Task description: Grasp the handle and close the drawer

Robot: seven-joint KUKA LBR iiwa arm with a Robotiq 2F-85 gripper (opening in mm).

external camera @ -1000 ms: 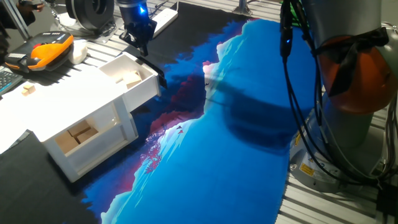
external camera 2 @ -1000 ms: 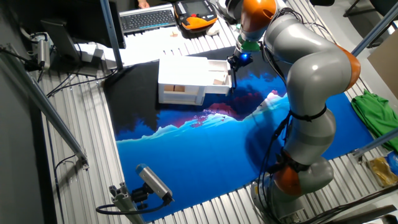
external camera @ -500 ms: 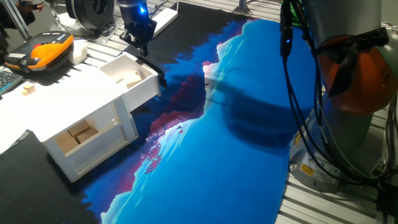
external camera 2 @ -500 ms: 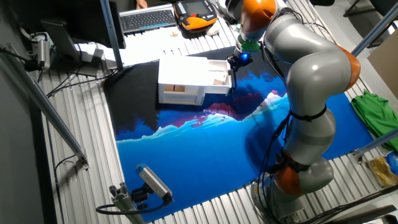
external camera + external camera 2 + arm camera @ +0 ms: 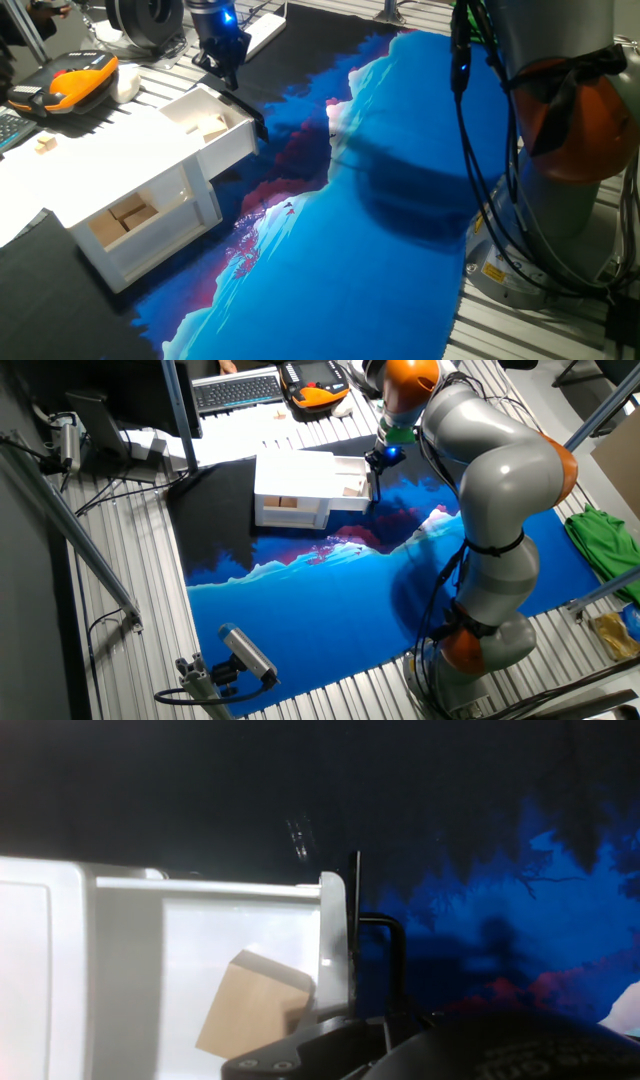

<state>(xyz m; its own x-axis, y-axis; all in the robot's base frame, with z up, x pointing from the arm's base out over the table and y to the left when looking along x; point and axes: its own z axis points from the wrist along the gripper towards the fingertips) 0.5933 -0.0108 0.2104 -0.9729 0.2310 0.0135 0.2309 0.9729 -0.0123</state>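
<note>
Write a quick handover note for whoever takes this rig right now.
Gripper: above the far end of the drawer front, at the handle; whether the fingers are shut on it cannot be told.
Drawer: pulled out of the cabinet, wooden pieces inside.
Done: approach to the handle.
Left: confirm the grasp, then push the drawer in.

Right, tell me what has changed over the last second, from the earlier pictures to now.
Nothing visibly changed. The pincer hangs at the same spot by the handle of the drawer, which stands just as far out of the white cabinet as before, with the wooden block still inside.
</note>
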